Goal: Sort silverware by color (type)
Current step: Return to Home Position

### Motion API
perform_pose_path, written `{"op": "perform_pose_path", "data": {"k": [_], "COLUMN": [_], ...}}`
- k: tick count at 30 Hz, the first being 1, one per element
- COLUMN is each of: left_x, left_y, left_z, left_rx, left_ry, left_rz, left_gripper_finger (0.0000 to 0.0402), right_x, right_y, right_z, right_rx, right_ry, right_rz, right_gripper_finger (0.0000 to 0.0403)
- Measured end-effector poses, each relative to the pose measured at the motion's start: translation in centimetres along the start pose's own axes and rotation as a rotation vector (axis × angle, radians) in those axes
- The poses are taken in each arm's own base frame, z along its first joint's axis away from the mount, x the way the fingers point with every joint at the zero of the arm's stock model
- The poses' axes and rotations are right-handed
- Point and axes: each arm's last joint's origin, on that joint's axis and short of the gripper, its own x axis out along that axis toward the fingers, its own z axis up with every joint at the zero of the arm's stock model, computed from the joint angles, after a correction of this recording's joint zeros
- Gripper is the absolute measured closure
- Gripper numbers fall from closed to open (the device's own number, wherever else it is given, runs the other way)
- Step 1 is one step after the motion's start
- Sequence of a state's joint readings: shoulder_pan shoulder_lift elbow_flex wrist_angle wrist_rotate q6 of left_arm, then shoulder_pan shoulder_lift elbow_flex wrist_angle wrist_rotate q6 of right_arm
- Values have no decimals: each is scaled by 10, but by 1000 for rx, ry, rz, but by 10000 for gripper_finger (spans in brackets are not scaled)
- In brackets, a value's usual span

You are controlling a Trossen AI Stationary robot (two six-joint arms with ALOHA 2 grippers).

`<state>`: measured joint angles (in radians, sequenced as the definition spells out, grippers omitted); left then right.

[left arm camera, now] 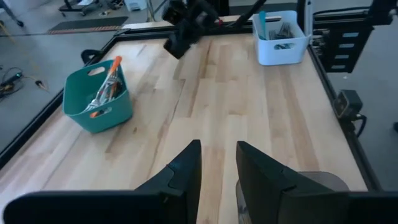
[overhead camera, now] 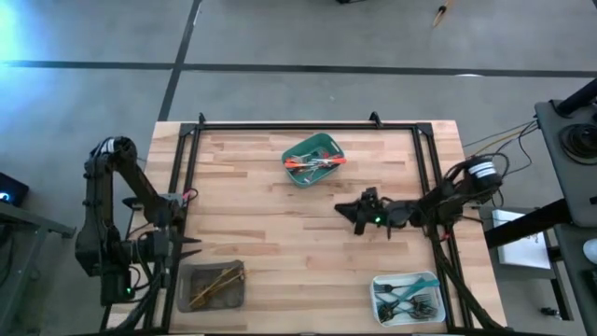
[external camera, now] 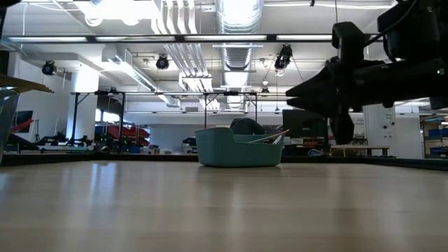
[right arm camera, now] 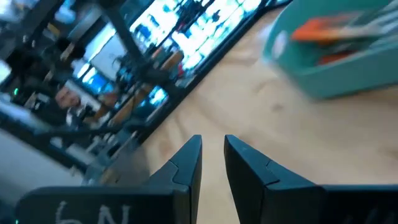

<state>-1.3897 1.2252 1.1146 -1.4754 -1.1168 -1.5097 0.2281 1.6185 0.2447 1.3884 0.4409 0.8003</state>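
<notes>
1. Evidently the sorting looks finished. The red-orange-handled forks [overhead camera: 315, 163] lie in the green tray [overhead camera: 291, 154] by the middle of the far edge of the surface [overhead camera: 280, 233]. The gold forks [overhead camera: 216, 283] lie in the grey tray [overhead camera: 191, 297] at the near-left corner, and the teal-handled pieces [overhead camera: 408, 297] in the white tray [overhead camera: 381, 289] at the near-right corner.
2. The right claw [overhead camera: 347, 215] hangs above the wood right of centre, between the green and white trays, its fingers a narrow gap apart and pinching nothing.
3. The left claw [overhead camera: 189, 248] sits at the left edge just beside the grey tray, fingers likewise slightly parted and empty.
4. To go home cleanly, I would have the right arm rise first, then fold back toward the right edge.
5. Its elbow should pass well above the white tray, so no rim gets clipped.
6. The left arm seems nearly parked and needs only a small, slow tuck away from the grey tray.
</notes>
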Motion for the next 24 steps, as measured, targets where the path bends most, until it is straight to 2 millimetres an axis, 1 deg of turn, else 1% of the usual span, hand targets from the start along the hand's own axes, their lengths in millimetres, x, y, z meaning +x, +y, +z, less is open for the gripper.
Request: {"op": "perform_pose_path", "data": {"k": [6,11,14,17,21,24], "left_x": [-3,-6,-8,-11,-14,-15], "left_y": [17,29,37,46,58,67], "left_z": [6,12,17,25,33,37], "left_rx": [6,21,-2,-18,8,5], "left_ry": [-3,-12,-96,-244,-421,-452], "left_rz": [-27,-50,-47,-26,25,38], "left_gripper_finger": [317,317,317,317,317,317], "right_x": [-31,-48,-53,-54,-56,-55], "right_y": [-14,-15,-15,-15,-20,-23], "right_z": [24,36,39,39,37,38], "right_rx": [33,30,5,-61,-113,-135], "right_ry": [-78,-134,-148,-139,-108,-78], "right_rz": [-25,-2,10,-1,-21,-5], "right_gripper_finger": [342,342,342,342,342,342]}}
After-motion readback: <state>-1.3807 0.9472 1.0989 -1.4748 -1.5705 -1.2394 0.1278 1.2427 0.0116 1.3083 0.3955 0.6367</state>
